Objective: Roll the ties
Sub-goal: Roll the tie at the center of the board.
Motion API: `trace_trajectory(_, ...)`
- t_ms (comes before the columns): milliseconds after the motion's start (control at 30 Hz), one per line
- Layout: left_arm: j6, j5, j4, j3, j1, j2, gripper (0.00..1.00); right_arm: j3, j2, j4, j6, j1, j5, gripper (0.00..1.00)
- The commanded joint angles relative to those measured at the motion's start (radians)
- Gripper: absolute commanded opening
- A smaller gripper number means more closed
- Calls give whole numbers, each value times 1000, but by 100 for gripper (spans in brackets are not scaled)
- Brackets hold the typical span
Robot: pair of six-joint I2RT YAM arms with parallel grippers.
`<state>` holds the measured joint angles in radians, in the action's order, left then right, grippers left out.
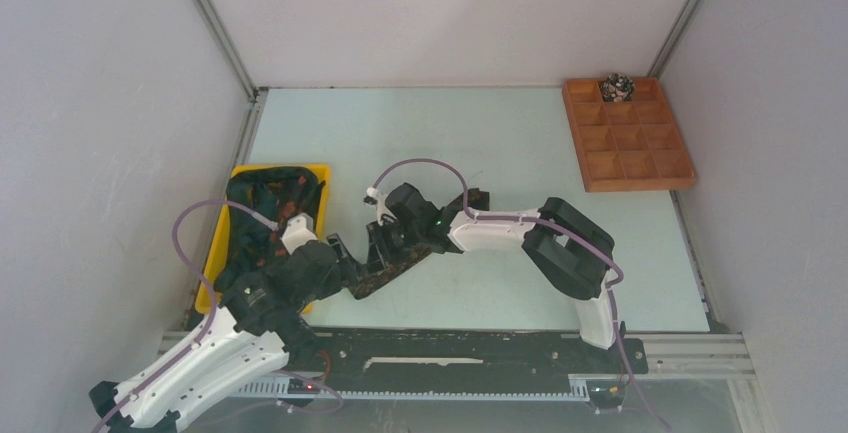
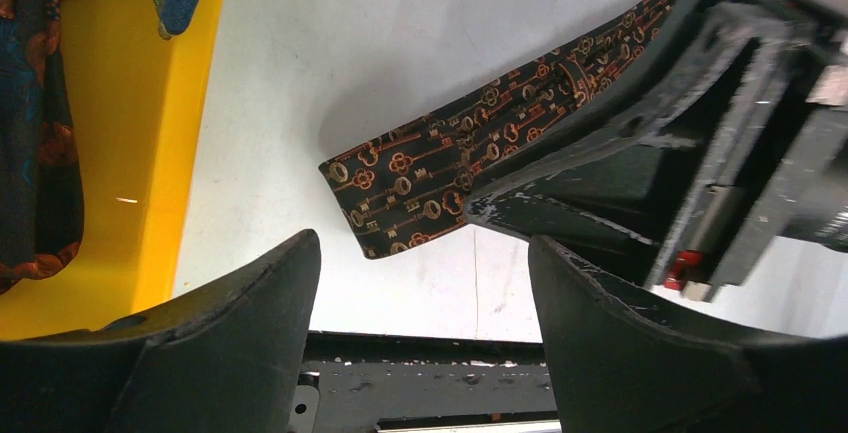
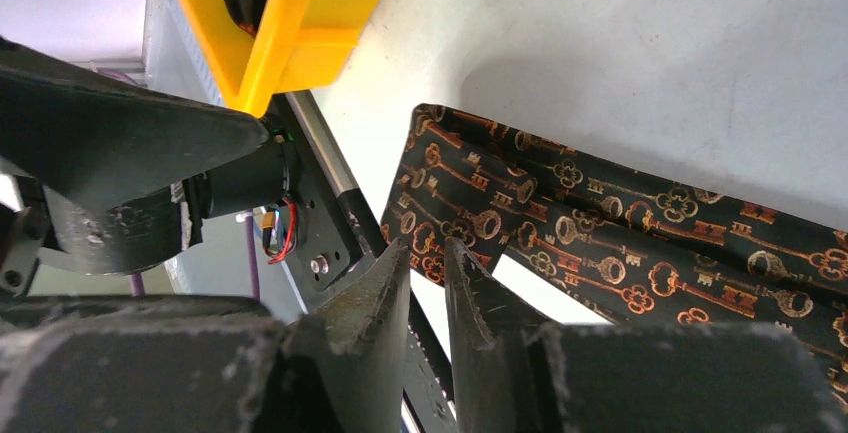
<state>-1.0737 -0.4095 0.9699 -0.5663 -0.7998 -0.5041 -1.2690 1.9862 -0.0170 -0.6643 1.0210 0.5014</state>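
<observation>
A dark tie with an orange key pattern (image 1: pixel 372 280) lies diagonally on the table, its wide end (image 2: pixel 400 193) toward the near edge. My left gripper (image 2: pixel 422 245) hovers open just short of that end, nothing between its fingers. My right gripper (image 3: pixel 425 245) is down at the tie's edge (image 3: pixel 600 223), with only a narrow gap between its jaws and the cloth right at the tips. More ties (image 1: pixel 265 203) are piled in the yellow tray (image 1: pixel 280 167). One rolled tie (image 1: pixel 617 85) sits in a far compartment of the wooden box (image 1: pixel 630 153).
The yellow tray (image 2: pixel 150 153) stands close on the left of both grippers. The black base rail (image 2: pixel 430 353) runs along the near table edge just below the tie's end. Purple cables (image 1: pixel 420 163) loop over the arms.
</observation>
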Motion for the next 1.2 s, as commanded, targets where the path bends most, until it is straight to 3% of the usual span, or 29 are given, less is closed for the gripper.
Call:
trace_trajectory(0, -22, 7, -9, 8, -10, 12, 82, -39, 24, -19, -15, 5, 27, 22)
trace_trajectory(500, -72, 19, -3, 36, -15, 24, 80, -1, 72, -33, 3, 4, 15, 17)
trace_trajectory(1167, -202, 44, -114, 180, -16, 28, 77, 67, 93, -115, 15, -24, 46, 15)
